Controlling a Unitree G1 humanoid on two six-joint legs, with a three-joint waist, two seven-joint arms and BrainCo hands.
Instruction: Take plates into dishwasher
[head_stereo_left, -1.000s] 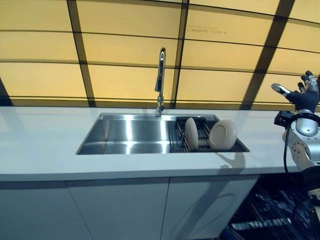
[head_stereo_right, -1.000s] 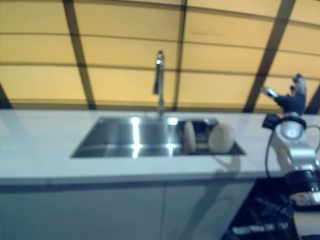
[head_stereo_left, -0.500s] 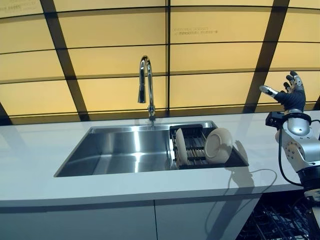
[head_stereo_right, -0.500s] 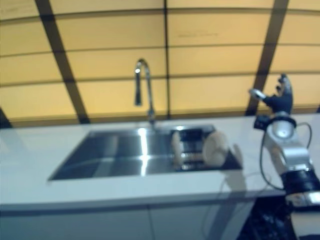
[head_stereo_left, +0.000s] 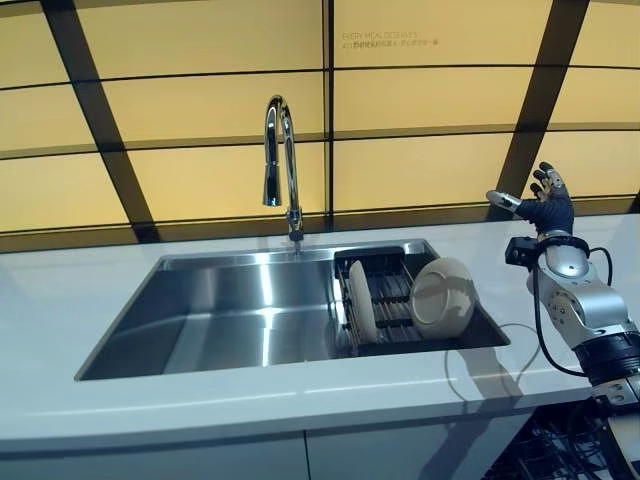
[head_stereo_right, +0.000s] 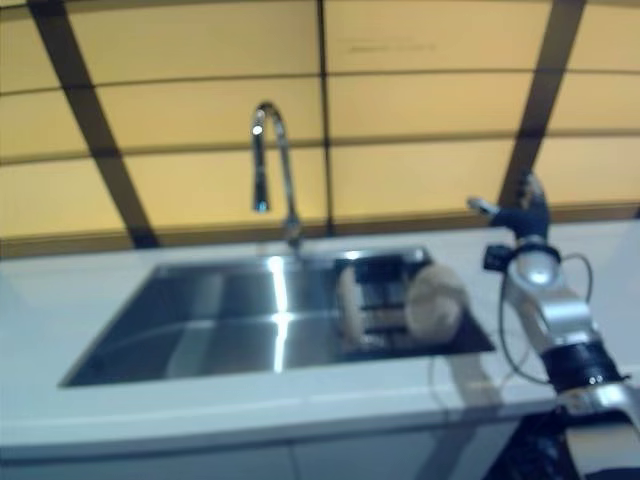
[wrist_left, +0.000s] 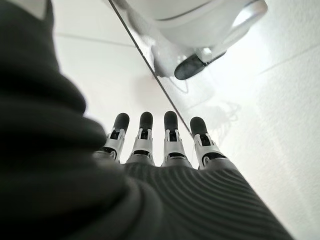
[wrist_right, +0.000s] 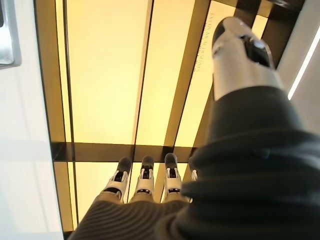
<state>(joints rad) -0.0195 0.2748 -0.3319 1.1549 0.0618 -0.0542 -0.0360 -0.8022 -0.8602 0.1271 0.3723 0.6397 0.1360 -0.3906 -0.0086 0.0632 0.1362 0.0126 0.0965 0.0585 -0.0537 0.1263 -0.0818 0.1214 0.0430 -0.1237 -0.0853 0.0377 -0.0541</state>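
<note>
Two cream plates stand on edge in a dark rack (head_stereo_left: 395, 285) in the right part of the steel sink (head_stereo_left: 210, 320): a thin one seen edge-on (head_stereo_left: 358, 300) and a round one (head_stereo_left: 443, 297) leaning at the rack's right end. My right hand (head_stereo_left: 543, 207) is raised above the counter to the right of the sink, open and empty, fingers straight in the right wrist view (wrist_right: 145, 177). It is apart from the plates. My left hand (wrist_left: 165, 170) shows only in its wrist view, open and empty, hanging low.
A tall curved tap (head_stereo_left: 282, 160) stands behind the sink. The white counter (head_stereo_left: 60, 300) runs left and right, with white cupboard doors below. A dark wire dishwasher rack (head_stereo_left: 545, 455) shows at the lower right. Yellow wall panels (head_stereo_left: 420, 120) rise behind.
The camera has shifted, so the sink sits lower and looks larger. My right hand has come lower and closer to the plates. The plates have not moved.
</note>
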